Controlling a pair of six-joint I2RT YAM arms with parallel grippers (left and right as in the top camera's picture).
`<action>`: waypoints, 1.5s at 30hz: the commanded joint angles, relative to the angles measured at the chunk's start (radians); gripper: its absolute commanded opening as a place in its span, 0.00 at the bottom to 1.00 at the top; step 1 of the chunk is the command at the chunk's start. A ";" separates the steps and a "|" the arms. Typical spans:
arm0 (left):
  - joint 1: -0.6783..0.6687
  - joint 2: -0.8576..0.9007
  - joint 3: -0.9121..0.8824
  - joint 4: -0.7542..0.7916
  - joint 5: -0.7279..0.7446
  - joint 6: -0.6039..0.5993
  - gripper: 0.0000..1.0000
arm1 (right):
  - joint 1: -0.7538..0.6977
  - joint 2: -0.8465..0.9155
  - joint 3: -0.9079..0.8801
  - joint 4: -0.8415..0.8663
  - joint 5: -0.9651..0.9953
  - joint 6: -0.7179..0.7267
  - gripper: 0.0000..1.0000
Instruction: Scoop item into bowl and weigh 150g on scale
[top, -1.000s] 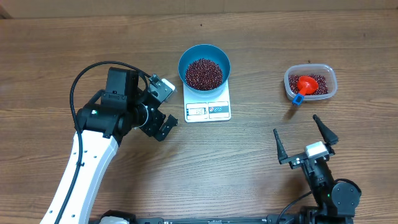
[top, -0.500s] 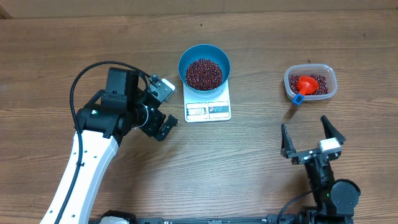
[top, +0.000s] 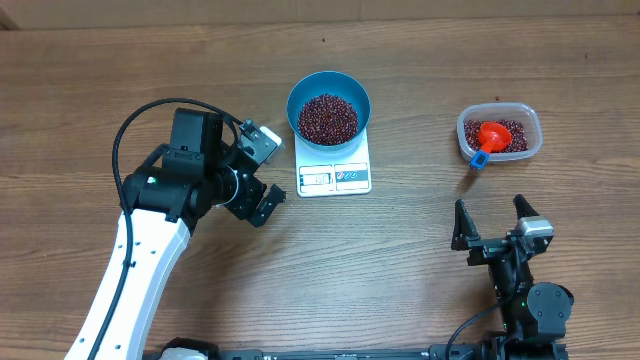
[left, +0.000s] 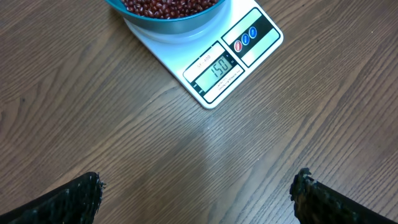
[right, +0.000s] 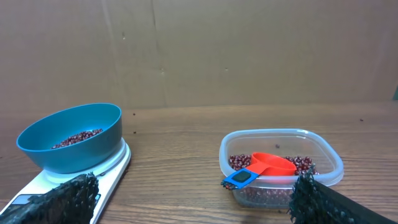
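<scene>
Desk: brown wood-grain top, flat and matte, carries everything.
Wall: plain tan board behind the desk, seen in the right wrist view.
Left arm: white link, black joints, looped black cable, left of the scale.
Left claw: black rough-textured fingers spread wide, released, nothing between them, touching nothing. It points at the scale's display edge, near but apart.
Right claw: black fingers splayed fully apart, empty, near the desk's front edge, well apart from the tub.
Scale: flat white rectangle, smooth plastic, mid desk. Display reads 150, three oval buttons beside it.
Bowl: round, bright blue, smooth plastic, sits on the scale's far half.
Tub: clear plastic, rounded rectangle, right of the scale and apart from it.
Beans: small maroon grains heaped in the bowl, thinner layer also in the tub.
Scoop: red round cup, short handle with a blue end, lying in the tub on the beans.
</scene>
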 joint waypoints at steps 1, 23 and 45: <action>0.007 0.002 0.003 0.001 -0.003 0.008 0.99 | 0.011 -0.011 -0.010 0.004 0.016 0.012 1.00; 0.007 0.002 0.003 0.001 -0.002 0.008 1.00 | 0.158 -0.010 -0.011 0.005 0.016 0.012 1.00; 0.007 0.002 0.003 0.001 -0.003 0.008 0.99 | 0.158 -0.010 -0.011 0.005 0.016 0.012 1.00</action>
